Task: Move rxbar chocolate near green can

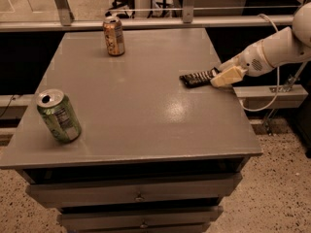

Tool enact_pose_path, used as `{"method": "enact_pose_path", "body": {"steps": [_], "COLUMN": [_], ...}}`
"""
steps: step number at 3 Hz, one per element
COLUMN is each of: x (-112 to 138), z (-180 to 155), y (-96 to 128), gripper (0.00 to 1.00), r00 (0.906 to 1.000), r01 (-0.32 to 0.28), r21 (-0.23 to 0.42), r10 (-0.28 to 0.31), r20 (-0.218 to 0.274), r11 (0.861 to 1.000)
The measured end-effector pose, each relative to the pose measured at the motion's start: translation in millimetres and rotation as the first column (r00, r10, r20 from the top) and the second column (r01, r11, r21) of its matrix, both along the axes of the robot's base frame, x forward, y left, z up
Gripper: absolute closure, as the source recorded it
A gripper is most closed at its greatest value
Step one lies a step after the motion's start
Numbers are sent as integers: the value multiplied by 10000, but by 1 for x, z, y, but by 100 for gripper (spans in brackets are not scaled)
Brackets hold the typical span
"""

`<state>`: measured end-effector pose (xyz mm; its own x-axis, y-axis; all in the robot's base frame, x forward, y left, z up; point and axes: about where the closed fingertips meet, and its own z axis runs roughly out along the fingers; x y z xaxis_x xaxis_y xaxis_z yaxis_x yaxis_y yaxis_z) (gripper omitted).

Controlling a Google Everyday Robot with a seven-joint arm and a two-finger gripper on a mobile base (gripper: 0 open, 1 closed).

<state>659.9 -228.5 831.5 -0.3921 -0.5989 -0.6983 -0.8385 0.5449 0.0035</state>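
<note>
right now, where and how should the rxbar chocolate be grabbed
Probably by its right end as the camera view shows it, coming in from the right side of the table. The rxbar chocolate lies flat, its length running roughly left to right, so that narrow end points toward the edge. The hand sits right at that end, low over the surface.

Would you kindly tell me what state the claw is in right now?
Claw: at the right end of the rxbar chocolate; mostly closed and still closing.
</note>
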Motion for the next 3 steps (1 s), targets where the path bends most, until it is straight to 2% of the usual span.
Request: {"method": "enact_pose_path", "body": {"steps": [1,2,3], "x": [-5,-15,-21], "z": [16,54,75], "y": [9,29,39], "gripper": [96,100,100], "r00": [9997,9954,9909], "r01": [-228,-751,-1009], "r21": [196,429,556], "r10": [227,723,953], "r20": [65,636,952], "r11": [9995,9963,9933]}}
